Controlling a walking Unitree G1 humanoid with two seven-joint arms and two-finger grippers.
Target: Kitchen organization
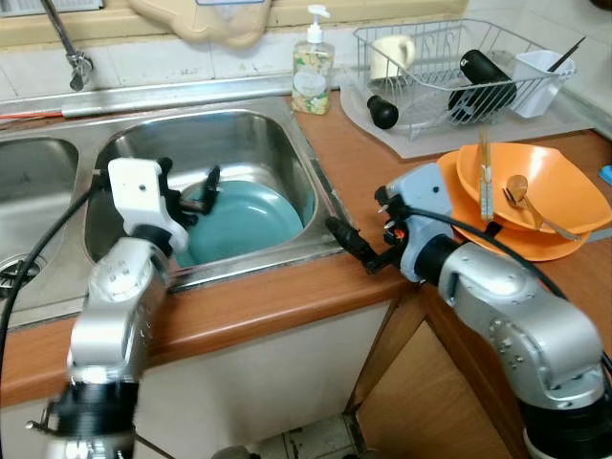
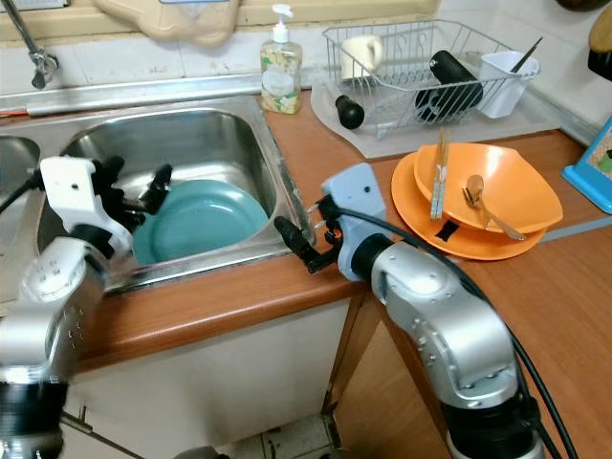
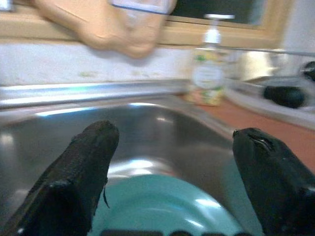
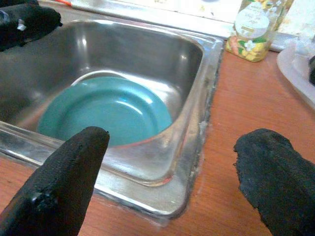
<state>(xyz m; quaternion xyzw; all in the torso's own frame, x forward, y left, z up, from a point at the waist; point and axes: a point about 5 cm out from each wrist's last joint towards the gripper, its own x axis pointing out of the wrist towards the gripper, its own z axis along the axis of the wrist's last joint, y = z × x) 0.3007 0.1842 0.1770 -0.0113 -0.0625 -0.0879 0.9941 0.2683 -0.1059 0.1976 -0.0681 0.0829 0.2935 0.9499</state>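
Observation:
A teal plate (image 1: 244, 225) lies flat in the bottom of the steel sink (image 1: 311, 172). My left gripper (image 1: 189, 186) hovers open over the plate's left rim, inside the basin; in the left wrist view its fingers (image 3: 93, 157) frame the plate's far edge (image 3: 162, 206) without touching it. My right gripper (image 1: 352, 247) is open and low over the sink's right rim, where steel meets the wooden counter (image 1: 287, 296). In the right wrist view the plate (image 4: 103, 110) sits beyond the open fingertips (image 4: 74, 167).
An orange bowl (image 1: 545, 186) holding chopsticks and a spoon rests on an orange plate (image 1: 535, 244) at the right. Behind stands a wire dish rack (image 1: 449, 67) with a cup and black bottle. A soap bottle (image 1: 313, 67) is by the sink's back corner, a faucet (image 1: 67, 48) at far left.

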